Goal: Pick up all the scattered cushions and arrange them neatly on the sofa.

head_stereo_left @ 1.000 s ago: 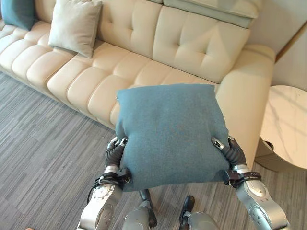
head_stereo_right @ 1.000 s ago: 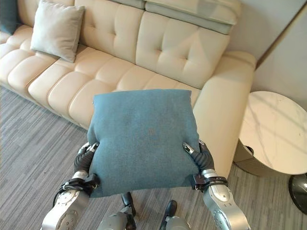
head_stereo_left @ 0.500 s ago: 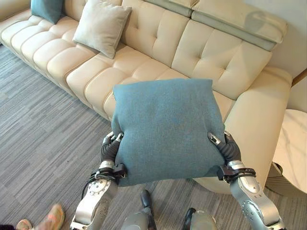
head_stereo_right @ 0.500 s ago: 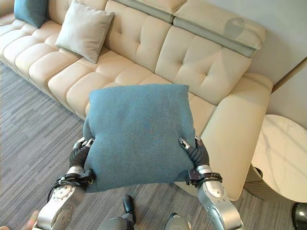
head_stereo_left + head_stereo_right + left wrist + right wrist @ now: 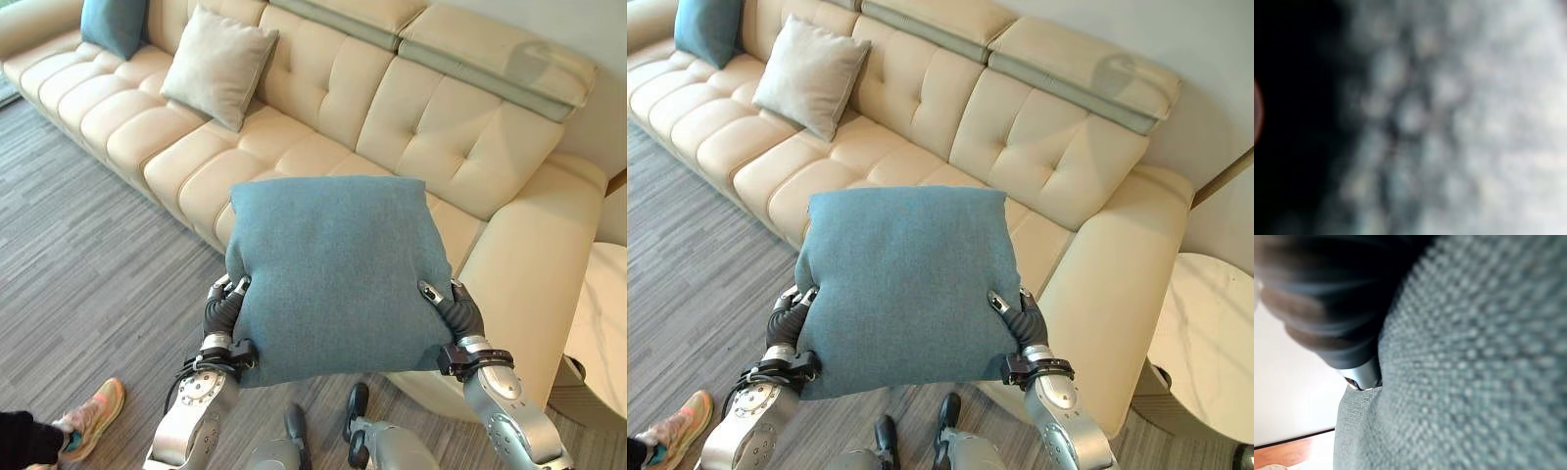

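The cream sofa [image 5: 323, 108] carried a beige cushion [image 5: 217, 66] and a teal one [image 5: 113, 22]. Before it, a large teal cushion [image 5: 333, 274] was gripped at its sides by left robot hand [image 5: 223, 304] and right robot hand [image 5: 453, 311], fingers curled into the fabric.

A: What stays hidden here?

B: The teal cushion [image 5: 338, 274] covers most fingers of the left hand [image 5: 223, 305] at 9 o'clock and of the right hand [image 5: 453, 311] at 3 o'clock, and also the sofa [image 5: 460, 137] seat behind it.

A: And at the edges?

B: The dark teal cushion [image 5: 113, 22] at 11 o'clock is cut off by the top edge. The round marble table [image 5: 1215, 343] at 4 o'clock is cut by the right edge. A person's shoe [image 5: 90, 416] at 8 o'clock shows, the leg is cut off.

A: The left wrist view?

B: Only blurred weave, too close to tell.
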Motion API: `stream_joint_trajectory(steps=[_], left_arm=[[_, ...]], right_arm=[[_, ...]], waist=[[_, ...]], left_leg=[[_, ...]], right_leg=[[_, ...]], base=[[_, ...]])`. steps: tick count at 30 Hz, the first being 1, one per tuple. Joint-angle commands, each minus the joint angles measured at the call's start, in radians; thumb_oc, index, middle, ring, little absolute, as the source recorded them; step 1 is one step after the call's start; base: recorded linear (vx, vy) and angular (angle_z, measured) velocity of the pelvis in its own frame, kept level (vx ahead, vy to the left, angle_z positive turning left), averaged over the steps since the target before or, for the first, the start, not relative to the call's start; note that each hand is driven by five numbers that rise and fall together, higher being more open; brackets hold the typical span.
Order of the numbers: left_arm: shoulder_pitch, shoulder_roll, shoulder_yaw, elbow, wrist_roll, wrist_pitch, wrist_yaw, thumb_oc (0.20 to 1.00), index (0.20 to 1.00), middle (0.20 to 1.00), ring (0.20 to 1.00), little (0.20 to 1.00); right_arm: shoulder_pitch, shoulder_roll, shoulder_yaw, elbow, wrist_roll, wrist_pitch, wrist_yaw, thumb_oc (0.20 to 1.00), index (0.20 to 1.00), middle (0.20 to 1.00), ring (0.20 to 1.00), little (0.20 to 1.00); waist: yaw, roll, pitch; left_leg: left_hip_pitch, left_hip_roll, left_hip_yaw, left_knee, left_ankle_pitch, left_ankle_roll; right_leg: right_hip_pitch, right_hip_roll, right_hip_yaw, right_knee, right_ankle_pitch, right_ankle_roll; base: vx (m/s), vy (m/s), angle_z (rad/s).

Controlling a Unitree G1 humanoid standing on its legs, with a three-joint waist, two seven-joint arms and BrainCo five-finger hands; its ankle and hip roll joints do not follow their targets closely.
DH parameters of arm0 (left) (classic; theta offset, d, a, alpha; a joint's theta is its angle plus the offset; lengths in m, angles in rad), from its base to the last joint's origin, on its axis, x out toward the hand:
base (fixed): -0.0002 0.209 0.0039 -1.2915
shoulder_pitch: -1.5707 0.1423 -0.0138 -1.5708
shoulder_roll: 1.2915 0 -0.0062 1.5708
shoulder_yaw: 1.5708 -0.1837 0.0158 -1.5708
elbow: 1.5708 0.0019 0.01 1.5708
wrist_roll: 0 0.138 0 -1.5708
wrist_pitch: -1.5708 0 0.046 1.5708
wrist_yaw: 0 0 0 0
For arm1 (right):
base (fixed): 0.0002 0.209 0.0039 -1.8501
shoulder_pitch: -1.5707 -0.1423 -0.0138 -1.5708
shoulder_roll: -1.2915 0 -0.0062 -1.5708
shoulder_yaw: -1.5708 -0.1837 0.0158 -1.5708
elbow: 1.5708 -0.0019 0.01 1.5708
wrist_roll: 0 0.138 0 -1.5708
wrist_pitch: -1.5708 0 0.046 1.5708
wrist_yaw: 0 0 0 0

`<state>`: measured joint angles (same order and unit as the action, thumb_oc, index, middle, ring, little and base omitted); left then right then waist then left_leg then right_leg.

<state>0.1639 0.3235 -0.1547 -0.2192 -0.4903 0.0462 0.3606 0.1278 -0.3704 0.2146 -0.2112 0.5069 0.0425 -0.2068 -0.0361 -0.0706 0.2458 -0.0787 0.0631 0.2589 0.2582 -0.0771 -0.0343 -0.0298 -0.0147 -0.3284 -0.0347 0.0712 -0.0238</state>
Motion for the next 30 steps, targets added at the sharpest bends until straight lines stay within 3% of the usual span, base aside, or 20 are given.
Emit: stream_joint_trajectory(steps=[1,3,6,8,9,10,11,12,16,18,20,26,28,29,30], left_arm=[[-0.073,-0.037,-0.051,-0.118,0.014,-0.102,-0.051,0.200,0.200,0.200,0.200,0.200],[-0.066,-0.041,-0.046,-0.117,0.010,-0.099,-0.045,0.200,0.200,0.200,0.200,0.200],[-0.041,-0.042,-0.039,-0.126,0.010,-0.094,-0.046,0.200,0.200,0.200,0.200,0.200],[-0.035,-0.044,-0.041,-0.128,0.012,-0.093,-0.047,0.200,0.200,0.200,0.200,0.200],[-0.035,-0.050,-0.042,-0.125,0.017,-0.091,-0.041,0.200,0.200,0.200,0.200,0.200],[-0.019,-0.058,-0.050,-0.125,0.017,-0.096,-0.038,0.200,0.200,0.200,0.200,0.200],[-0.020,-0.058,-0.050,-0.125,0.017,-0.096,-0.038,0.200,0.200,0.200,0.200,0.200],[-0.021,-0.059,-0.058,-0.119,0.020,-0.093,-0.037,0.200,0.200,0.200,0.200,0.200],[-0.027,-0.061,-0.065,-0.112,0.028,-0.094,-0.036,0.200,0.200,0.200,0.200,0.200],[-0.022,-0.058,-0.065,-0.106,0.035,-0.092,-0.048,0.200,0.200,0.200,0.200,0.200],[-0.019,-0.056,-0.070,-0.101,0.035,-0.091,-0.053,0.200,0.200,0.200,0.200,0.200],[-0.044,0.009,-0.058,-0.079,0.048,-0.076,-0.090,0.200,0.200,0.200,0.200,0.200],[-0.053,0.018,-0.040,-0.074,0.048,-0.080,-0.077,0.200,0.200,0.200,0.200,0.200],[-0.054,0.019,-0.030,-0.066,0.052,-0.081,-0.070,0.200,0.200,0.200,0.200,0.200],[-0.054,0.019,-0.030,-0.066,0.052,-0.081,-0.070,0.200,0.200,0.200,0.200,0.200]], right_arm=[[-0.079,0.015,0.034,-0.113,0.040,-0.115,0.061,0.200,0.200,0.200,0.200,0.200],[-0.080,0.015,0.040,-0.111,0.040,-0.112,0.064,0.200,0.200,0.200,0.200,0.200],[-0.075,0.015,0.047,-0.108,0.035,-0.109,0.069,0.200,0.200,0.200,0.200,0.200],[-0.074,0.014,0.048,-0.104,0.032,-0.107,0.070,0.200,0.200,0.200,0.200,0.200],[-0.077,0.016,0.052,-0.097,0.024,-0.108,0.066,0.200,0.200,0.200,0.200,0.200],[-0.070,0.010,0.056,-0.093,0.021,-0.103,0.071,0.200,0.200,0.200,0.200,0.200],[-0.070,0.010,0.056,-0.093,0.021,-0.103,0.071,0.200,0.200,0.200,0.200,0.200],[-0.066,0.001,0.048,-0.091,0.015,-0.101,0.069,0.200,0.200,0.200,0.200,0.200],[-0.057,-0.005,0.038,-0.088,0.008,-0.094,0.070,0.200,0.200,0.200,0.200,0.200],[-0.035,-0.005,0.024,-0.093,-0.008,-0.082,0.089,0.200,0.200,0.200,0.200,0.200],[-0.025,-0.003,0.023,-0.092,-0.019,-0.077,0.095,0.200,0.200,0.200,0.200,0.200],[-0.036,0.040,0.025,-0.059,-0.064,-0.054,0.113,0.200,0.200,0.200,0.200,0.200],[-0.061,0.059,0.037,-0.034,-0.066,-0.059,0.105,0.200,0.200,0.200,0.200,0.200],[-0.083,0.076,0.052,-0.006,-0.068,-0.056,0.098,0.200,0.200,0.200,0.200,0.200],[-0.083,0.076,0.052,-0.006,-0.068,-0.056,0.098,0.200,0.200,0.200,0.200,0.200]], waist=[[0.001,0.015,-0.029],[0.002,0.007,-0.027],[0.006,-0.012,-0.033],[0.006,-0.021,-0.034],[0.011,-0.016,-0.038],[0.005,-0.003,-0.040],[0.003,-0.003,-0.041],[-0.010,0.009,-0.042],[-0.018,0.028,-0.048],[-0.022,0.041,-0.065],[-0.024,0.042,-0.071],[-0.020,0.042,-0.092],[-0.001,0.045,-0.090],[0.013,0.038,-0.094],[0.013,0.038,-0.094]], left_leg=[[0.024,0.002,-0.043,0.267,0.006,-0.045],[-0.009,-0.005,-0.073,0.229,-0.016,-0.022],[-0.023,-0.023,-0.126,0.071,-0.069,0.014],[-0.032,-0.034,-0.156,-0.001,-0.039,0.020],[-0.044,-0.034,-0.227,-0.102,0.023,0.007],[-0.029,-0.018,-0.314,-0.273,0.128,-0.016],[-0.030,-0.018,-0.316,-0.278,0.133,-0.016],[-0.053,-0.012,-0.369,-0.345,0.159,-0.038],[-0.077,-0.026,-0.395,-0.345,0.164,-0.058],[-0.045,-0.044,-0.410,-0.345,0.171,-0.045],[-0.032,-0.053,-0.410,-0.345,0.169,-0.035],[0.020,-0.079,-0.269,-0.345,0.104,0.042],[0.028,-0.070,-0.211,-0.345,0.081,0.055],[0.040,-0.061,-0.165,-0.345,0.063,0.049],[0.040,-0.061,-0.165,-0.345,0.063,0.049]], right_leg=[[0.078,0.054,0.030,-0.040,-0.156,0.026],[0.095,0.045,0.053,-0.047,-0.161,0.027],[0.106,0.018,0.092,-0.038,-0.170,0.039],[0.103,0.008,0.101,-0.041,-0.162,0.036],[0.105,0.012,0.123,-0.036,-0.168,0.035],[0.115,0.017,0.154,-0.029,-0.184,0.023],[0.113,0.016,0.152,-0.029,-0.184,0.023],[0.133,0.013,0.177,-0.030,-0.197,0.026],[0.158,0.006,0.209,-0.042,-0.198,0.042],[0.186,-0.013,0.251,-0.032,-0.212,0.058],[0.186,-0.026,0.260,-0.024,-0.211,0.069],[0.071,-0.082,0.344,0.124,-0.195,0.127],[0.024,-0.100,0.269,0.181,-0.192,0.135],[0.022,-0.109,0.173,0.145,-0.172,0.137],[0.022,-0.109,0.173,0.144,-0.171,0.137]], base=[[0.21,-0.097,-0.20],[0.16,-0.011,-0.30],[0.20,0.039,-0.42],[0.11,0.048,-0.48],[0.27,0.115,-0.49],[0.27,0.116,-0.44],[0.33,0.194,-0.55],[0.15,0.110,-0.45],[0.21,0.204,-0.32],[0.38,0.387,-0.44],[0.28,0.316,-0.53],[0.20,0.342,-0.75],[0.08,0.203,-1.27],[0.06,0.102,-1.36],[0.06,0.056,-1.26]])
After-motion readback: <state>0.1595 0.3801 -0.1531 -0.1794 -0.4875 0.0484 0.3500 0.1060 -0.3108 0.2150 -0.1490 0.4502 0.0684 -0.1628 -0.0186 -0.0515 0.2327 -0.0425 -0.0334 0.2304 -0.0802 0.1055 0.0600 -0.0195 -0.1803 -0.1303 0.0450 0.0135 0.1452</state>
